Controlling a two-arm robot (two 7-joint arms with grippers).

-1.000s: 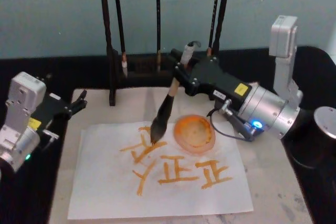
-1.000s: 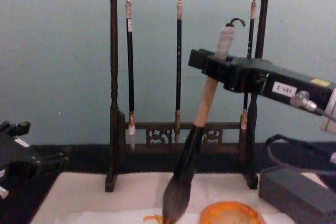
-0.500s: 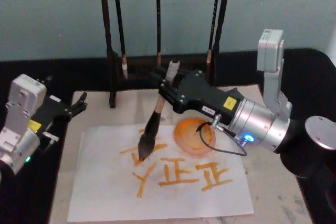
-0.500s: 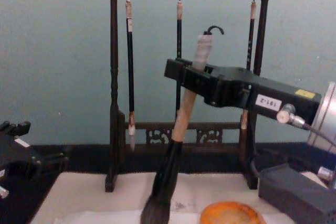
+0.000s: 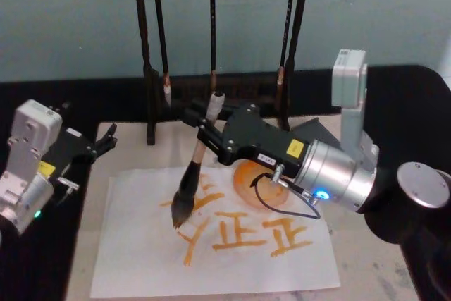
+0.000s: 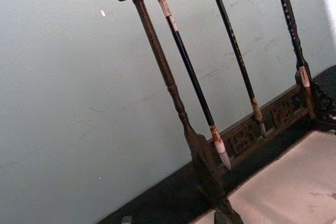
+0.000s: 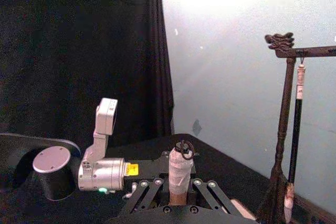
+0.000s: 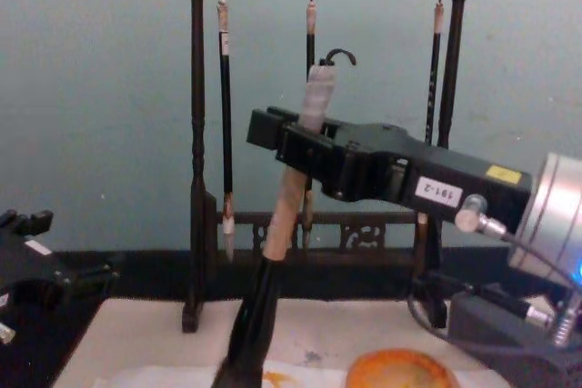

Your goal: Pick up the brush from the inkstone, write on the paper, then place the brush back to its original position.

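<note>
The brush point(image 5: 198, 156) leans over the paper point(image 5: 134, 244), and its dark bristles touch the sheet at the left end of the orange strokes. My right gripper point(image 5: 206, 130) is shut on the brush's light wooden handle; the chest view shows that grip point(image 8: 296, 147) below the whitish end cap. In the right wrist view the end cap point(image 7: 180, 171) stands between the fingers point(image 7: 143, 191). The round orange inkstone point(image 5: 248, 182) lies on the paper, partly under my right arm. My left gripper point(image 5: 104, 139) is parked open at the table's left edge.
A dark wooden brush rack point(image 5: 149, 68) with three thin hanging brushes stands along the back, behind the paper. A cream mat point(image 5: 366, 244) lies under the sheet. A black box point(image 8: 496, 338) sits at the right behind the arm.
My right gripper has carried the brush leftward and nearer to me. The bristles have drawn down-left across the paper, away from the inkstone. The left arm has not moved.
</note>
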